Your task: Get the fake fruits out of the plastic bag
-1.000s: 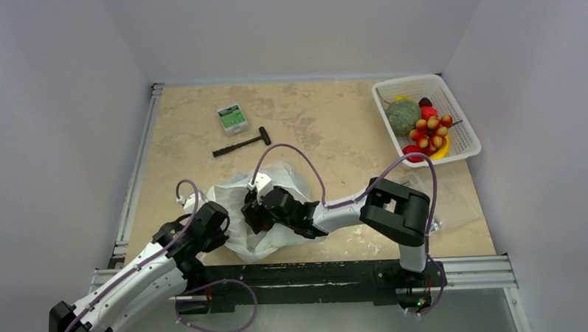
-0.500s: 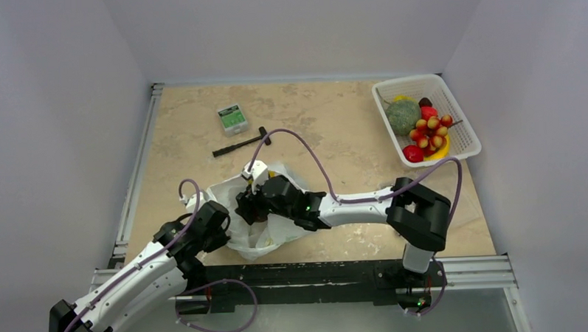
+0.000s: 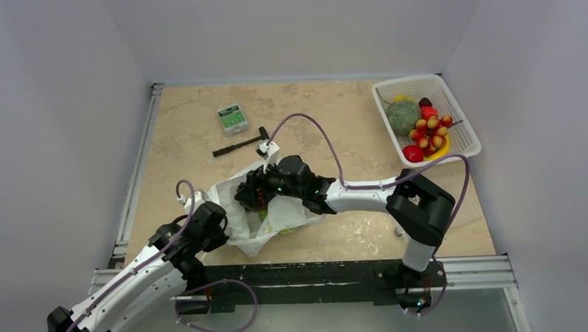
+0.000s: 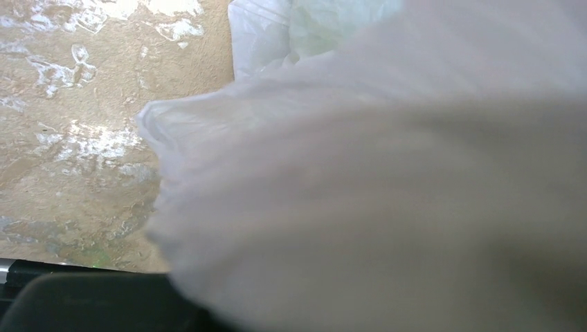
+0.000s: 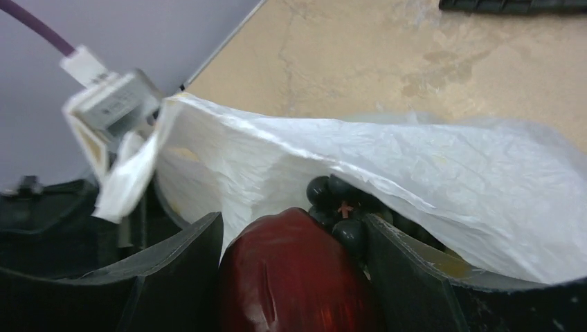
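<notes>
The white crinkly plastic bag (image 3: 281,213) lies near the table's front, left of centre. My right gripper (image 3: 252,195) reaches into its mouth from the right. In the right wrist view its two black fingers (image 5: 185,257) are shut on a dark red fake fruit (image 5: 294,277). A bunch of dark grapes (image 5: 339,206) sits wedged beside that fruit under the bag's rim (image 5: 387,155). My left gripper (image 3: 216,217) is at the bag's left edge, shut on the plastic. White film (image 4: 387,173) fills the left wrist view and hides its fingers.
A white basket (image 3: 463,130) at the far right holds a green melon (image 3: 402,116) and a red-yellow berry cluster (image 3: 430,130). A small clear box (image 3: 232,118) and a black T-shaped tool (image 3: 240,144) lie beyond the bag. Metal rails border the left and near edges.
My right gripper has narrowed onto the red fruit and shifted away from the front edge, its arm drawing back a little to the right. The bag's rim has risen with it. The left arm has stayed put.
</notes>
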You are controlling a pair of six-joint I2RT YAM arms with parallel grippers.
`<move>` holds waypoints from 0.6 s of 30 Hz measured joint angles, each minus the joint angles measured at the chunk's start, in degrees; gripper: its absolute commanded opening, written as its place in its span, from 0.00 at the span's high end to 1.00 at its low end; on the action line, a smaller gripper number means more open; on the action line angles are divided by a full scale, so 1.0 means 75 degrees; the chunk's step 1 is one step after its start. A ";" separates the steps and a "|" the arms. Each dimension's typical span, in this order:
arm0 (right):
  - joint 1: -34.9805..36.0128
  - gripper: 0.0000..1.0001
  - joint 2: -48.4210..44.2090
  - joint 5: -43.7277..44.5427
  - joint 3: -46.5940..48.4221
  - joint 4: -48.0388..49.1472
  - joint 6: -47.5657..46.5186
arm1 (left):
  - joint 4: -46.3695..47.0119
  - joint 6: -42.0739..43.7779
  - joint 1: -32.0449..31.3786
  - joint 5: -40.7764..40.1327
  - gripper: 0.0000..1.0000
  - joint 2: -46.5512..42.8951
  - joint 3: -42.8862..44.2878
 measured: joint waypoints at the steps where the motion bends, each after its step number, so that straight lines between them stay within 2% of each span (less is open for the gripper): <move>1: -0.0076 0.71 0.0143 -0.0079 -0.0026 0.0079 0.0052 | -0.0026 0.0020 0.0000 -0.0003 1.00 -0.0009 0.0038; 7: -0.0073 0.45 0.0970 -0.0388 -0.0050 0.0052 0.0073 | -0.0044 0.0064 0.0000 -0.0006 1.00 0.0012 0.0108; 14: -0.0029 0.04 0.1035 -0.0160 0.0038 -0.0860 -0.0560 | 0.0114 0.0064 0.0000 0.0044 1.00 0.0102 0.0093; 18: -0.0029 0.01 0.0769 0.0012 0.0125 -0.1716 -0.1014 | 0.0274 0.0119 0.0000 0.0122 1.00 0.0291 0.0023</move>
